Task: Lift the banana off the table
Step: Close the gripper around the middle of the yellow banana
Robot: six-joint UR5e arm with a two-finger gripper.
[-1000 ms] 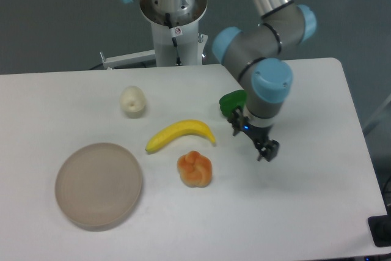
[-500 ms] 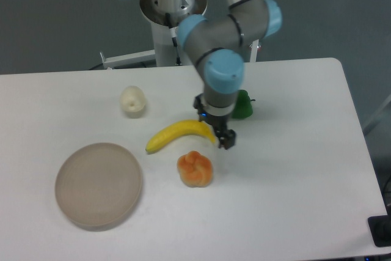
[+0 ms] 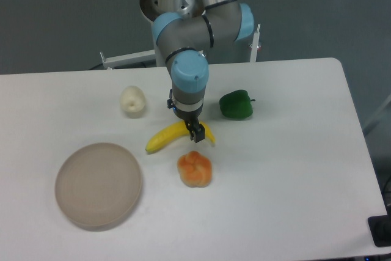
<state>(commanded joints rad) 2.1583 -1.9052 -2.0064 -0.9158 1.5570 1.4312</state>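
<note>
Yellow and curved, the banana lay on the white table, just above the orange fruit. We saw the gripper right over the banana's middle, but we could not tell if its fingers were apart or together. A green pepper, a plate and a small white thing sat nearby.

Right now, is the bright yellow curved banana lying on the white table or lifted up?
Lying on the table. The banana rests flat on the top; the gripper is over its right part.
</note>
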